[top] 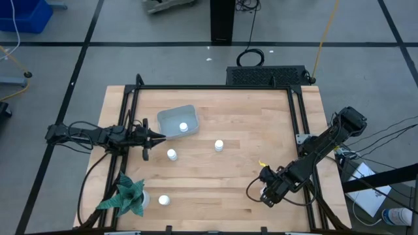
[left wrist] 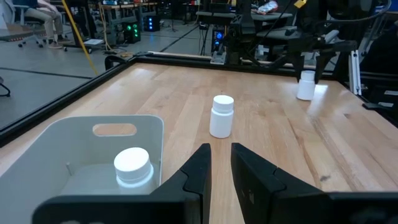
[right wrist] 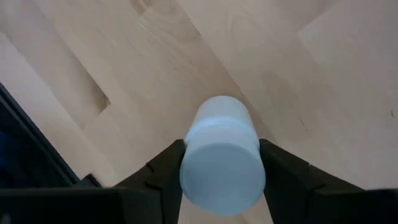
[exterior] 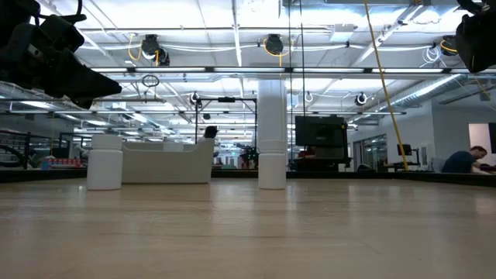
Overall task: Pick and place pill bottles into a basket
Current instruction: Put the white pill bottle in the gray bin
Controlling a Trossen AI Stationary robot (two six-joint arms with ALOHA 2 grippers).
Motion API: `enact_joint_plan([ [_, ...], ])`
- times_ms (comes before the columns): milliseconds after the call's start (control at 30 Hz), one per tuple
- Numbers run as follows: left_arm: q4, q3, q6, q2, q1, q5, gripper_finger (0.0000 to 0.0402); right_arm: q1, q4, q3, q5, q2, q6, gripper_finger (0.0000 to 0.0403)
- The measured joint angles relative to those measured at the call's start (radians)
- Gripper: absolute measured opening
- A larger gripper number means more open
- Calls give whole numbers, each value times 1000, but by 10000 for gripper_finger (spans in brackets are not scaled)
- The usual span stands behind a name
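- Two fingers of the right gripper (right wrist: 222, 180) clamp a bottle (right wrist: 222, 158) near the table's (top: 241, 121) front right corner.
- Lift straight up, then carry to the basket (top: 171, 119), far left.
- Left gripper (top: 159, 136), slightly open, waits beside that basket.

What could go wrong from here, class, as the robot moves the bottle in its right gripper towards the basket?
1. The right gripper pinches its pill bottle at the cap end only; it might slip or tilt when lifted.
2. The left gripper, slightly open, hovers near the basket; the arriving arm could crowd it.
3. Standing bottles lie near the likely path and could be toppled.
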Motion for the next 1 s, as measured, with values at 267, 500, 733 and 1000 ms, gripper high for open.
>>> enact_joint_plan([
  [267,2,0,-1,0,0,0,65,-40,0,0,212,-39,-150,161],
  [500,4,0,-1,0,0,-1,65,-176,100,0,361,-142,-442,161],
  [733,5,0,1,0,0,-1,65,-408,176,38,283,-200,-799,161],
  [1000,6,0,0,0,0,-1,65,-660,329,125,134,-195,-1150,161],
])
